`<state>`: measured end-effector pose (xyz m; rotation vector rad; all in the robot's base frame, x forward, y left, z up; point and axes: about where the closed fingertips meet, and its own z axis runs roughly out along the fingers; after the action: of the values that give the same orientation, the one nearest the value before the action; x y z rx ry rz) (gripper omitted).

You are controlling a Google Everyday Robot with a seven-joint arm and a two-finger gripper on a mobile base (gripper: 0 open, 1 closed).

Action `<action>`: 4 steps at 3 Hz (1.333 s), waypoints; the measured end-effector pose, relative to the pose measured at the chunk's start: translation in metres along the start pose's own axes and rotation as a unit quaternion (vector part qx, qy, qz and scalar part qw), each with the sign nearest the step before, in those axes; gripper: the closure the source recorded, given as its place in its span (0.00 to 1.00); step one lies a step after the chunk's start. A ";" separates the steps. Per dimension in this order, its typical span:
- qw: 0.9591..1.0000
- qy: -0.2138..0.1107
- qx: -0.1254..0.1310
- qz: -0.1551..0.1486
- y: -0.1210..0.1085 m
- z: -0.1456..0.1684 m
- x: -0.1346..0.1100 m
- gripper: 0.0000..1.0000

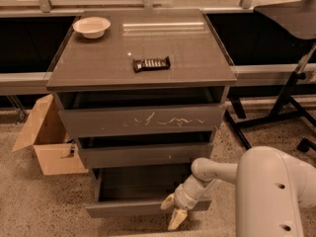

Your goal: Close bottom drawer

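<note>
The two pale yellowish fingers (177, 219) were spread apart, one tip up by the panel's top edge and one hanging below its lower edge. The gripper (172, 211) sat low, right in front of the wide, shallow, dark grey-brown bottom drawer (123, 210), toward the right end of its flat front. Honestly couldn't tell if it was touching. That drawer was pulled well out, dark inside. The chunky white arm (269, 191) came in from the right. Above were the middle drawer front with a white speck (145, 155) and the taller scratched front (143, 120), both slightly out. On the grey-brown cabinet top (187, 53) lay a dark wrapped bar (151, 63) and a white bowl (92, 26). An open cardboard box (47, 142) stood on the floor to the left.
</note>
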<state>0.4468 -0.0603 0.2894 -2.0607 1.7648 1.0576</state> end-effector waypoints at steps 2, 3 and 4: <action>0.999 -0.019 -0.025 0.015 -0.009 0.034 0.022 0.85; 0.999 -0.019 -0.025 0.015 -0.009 0.034 0.022 1.00; 0.999 -0.009 -0.020 0.032 -0.014 0.046 0.034 1.00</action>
<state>0.4431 -0.0560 0.2311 -2.0247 1.8256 1.1353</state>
